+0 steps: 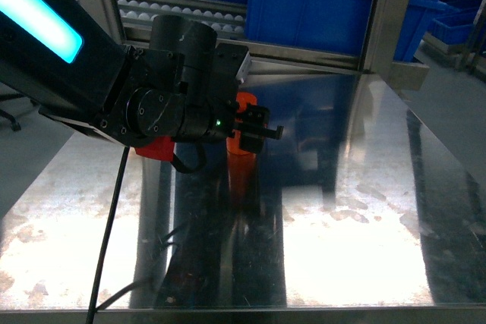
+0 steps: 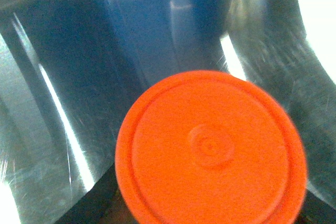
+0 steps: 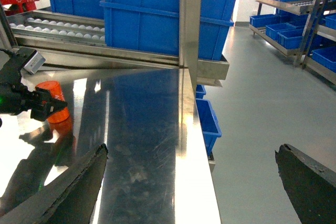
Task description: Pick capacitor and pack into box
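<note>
An orange capacitor [image 1: 244, 128] is standing upright on the steel bench [image 1: 364, 210], near its middle, and is being mirrored in the shiny top. The left end effector [image 1: 262, 125] is being held right at it; whether its jaws are clamping the capacitor cannot be told. The right end effector [image 3: 191, 177] is being held wide open, well apart to the right. Blue bins [image 1: 319, 5] are standing beyond the far edge.
</note>
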You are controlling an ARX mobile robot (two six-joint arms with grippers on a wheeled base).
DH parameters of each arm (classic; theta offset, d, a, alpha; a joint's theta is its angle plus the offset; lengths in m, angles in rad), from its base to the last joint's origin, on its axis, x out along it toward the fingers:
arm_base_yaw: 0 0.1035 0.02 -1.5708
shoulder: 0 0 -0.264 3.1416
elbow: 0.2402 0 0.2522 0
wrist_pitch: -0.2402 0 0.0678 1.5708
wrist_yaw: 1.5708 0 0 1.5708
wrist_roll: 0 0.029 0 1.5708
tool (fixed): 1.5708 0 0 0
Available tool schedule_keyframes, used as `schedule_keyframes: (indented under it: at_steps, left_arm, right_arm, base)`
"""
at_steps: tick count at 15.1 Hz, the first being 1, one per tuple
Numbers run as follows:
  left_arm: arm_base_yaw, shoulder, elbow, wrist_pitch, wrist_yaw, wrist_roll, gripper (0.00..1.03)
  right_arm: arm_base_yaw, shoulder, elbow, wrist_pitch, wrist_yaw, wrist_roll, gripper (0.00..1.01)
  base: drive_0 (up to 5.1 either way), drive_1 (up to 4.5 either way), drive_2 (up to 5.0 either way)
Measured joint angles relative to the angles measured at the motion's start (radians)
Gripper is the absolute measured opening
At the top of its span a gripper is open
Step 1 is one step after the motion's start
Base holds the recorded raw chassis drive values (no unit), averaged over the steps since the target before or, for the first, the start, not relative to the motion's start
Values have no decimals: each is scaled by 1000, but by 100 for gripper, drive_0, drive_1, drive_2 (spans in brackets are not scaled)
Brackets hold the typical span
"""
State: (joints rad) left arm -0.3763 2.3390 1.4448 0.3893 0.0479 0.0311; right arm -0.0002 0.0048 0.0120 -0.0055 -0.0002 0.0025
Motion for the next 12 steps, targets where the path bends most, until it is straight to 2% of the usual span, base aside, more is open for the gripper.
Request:
schedule_keyframes:
  at_steps: [1,2,4,6,7,9,10,12]
  left_arm:
    - [0,0,3,3,-1,-1,47]
    - [0,-2,-2,18,0,-1,45]
    - [13,-93,-100,68,-3,-8,45]
    - [56,-304,-219,153,-1,-32,44]
    - [80,-420,-284,209,-16,-30,44]
    - [127,-659,-479,322,-57,-16,44]
    - [140,-761,-607,401,-87,7,44]
    - [183,-1004,-851,434,-137,1,44]
  right_arm:
    - [0,0,0,0,0,0,98]
    - [0,0,0,0,0,0,98]
    - [0,0,0,0,0,0,98]
    - [0,0,0,1,0,0,98]
    - [0,0,0,0,0,0,98]
    - [0,0,0,0,0,0,98]
    - [0,0,0,1,0,0,98]
    - [0,0,0,0,0,0,98]
  base:
    - [0,0,0]
    - [0,0,0]
    - [0,0,0]
    - [0,0,0]
    - [0,0,0]
    - [0,0,0]
    - [0,0,0]
    - [0,0,0]
